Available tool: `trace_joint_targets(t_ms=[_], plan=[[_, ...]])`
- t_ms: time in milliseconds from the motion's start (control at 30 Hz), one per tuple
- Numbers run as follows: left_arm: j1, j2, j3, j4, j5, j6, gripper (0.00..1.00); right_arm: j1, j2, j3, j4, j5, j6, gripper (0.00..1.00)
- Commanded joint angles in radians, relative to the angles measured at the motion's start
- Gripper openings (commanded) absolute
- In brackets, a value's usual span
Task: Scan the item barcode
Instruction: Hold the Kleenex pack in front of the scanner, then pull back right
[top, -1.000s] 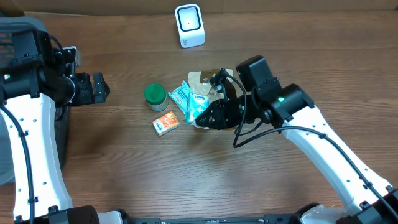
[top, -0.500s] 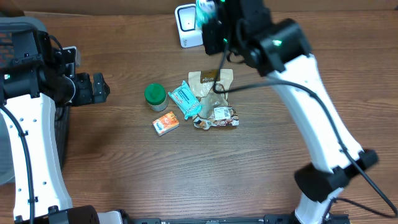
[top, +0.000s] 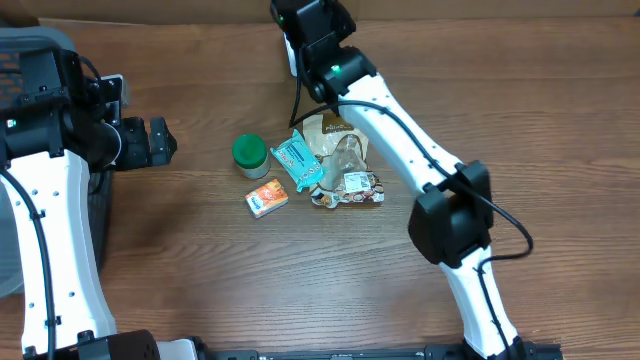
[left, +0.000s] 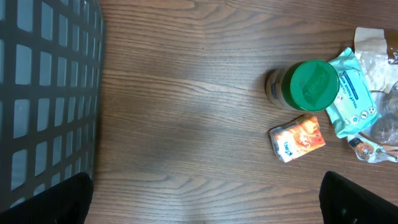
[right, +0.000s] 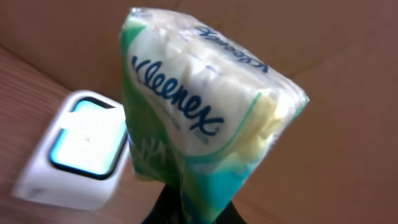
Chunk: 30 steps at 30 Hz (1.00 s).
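Two grippers to watch, Dan, and the right gripper (right: 189, 211) has the goods: its fingers are clamped tight on the bottom edge of the tissue pack (right: 199, 124), which stands up out of them, tilted, blue lettering facing the wrist camera.

Got it, Mia. And the scanner (right: 78, 152)?

White box, screen lit up, sitting past the fingers and off to one side of the pack. From the wrist the pack overlaps its corner, but I cannot tell whether they touch.

From overhead the right arm covers that whole spot, so no help there. What about the other side?

Left gripper (top: 160, 140) hangs with its fingers spread wide, nothing between them. Ahead of those fingers on the table (left: 186, 93) sit a green-lidded jar (left: 308, 84), an orange packet (left: 297, 138) just beside it, and a teal pouch (left: 351, 99) touching the jar's far edge.

And a dark grid basket (left: 43, 93) on the opposite side of those fingers, well apart from the jar.

Beyond the pouch, a brown bag (top: 335, 130) lies partly under the right arm.
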Motion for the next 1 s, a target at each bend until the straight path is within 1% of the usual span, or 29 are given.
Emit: trace_joint_targets(t_ms=[0,200,400,467,633,967], plan=[[0.004,0.0,-0.002,0.0,0.01,0.016,1.0,-0.002,0.063,0.011,0.072,0.082,-0.277,0.04],[0.004,0.0,-0.002,0.0,0.01,0.016,1.0,-0.014,0.157,0.002,0.186,0.059,-0.287,0.04],[0.004,0.0,-0.002,0.0,0.01,0.016,1.0,-0.029,0.228,0.0,0.185,0.056,-0.294,0.04],[0.004,0.0,-0.002,0.0,0.01,0.016,1.0,-0.03,0.233,-0.007,0.186,0.054,-0.298,0.04],[0.004,0.0,-0.002,0.0,0.01,0.016,1.0,-0.03,0.233,-0.021,0.193,0.048,-0.391,0.04],[0.004,0.0,-0.002,0.0,0.01,0.016,1.0,-0.027,0.225,-0.02,0.19,0.101,-0.383,0.04]])
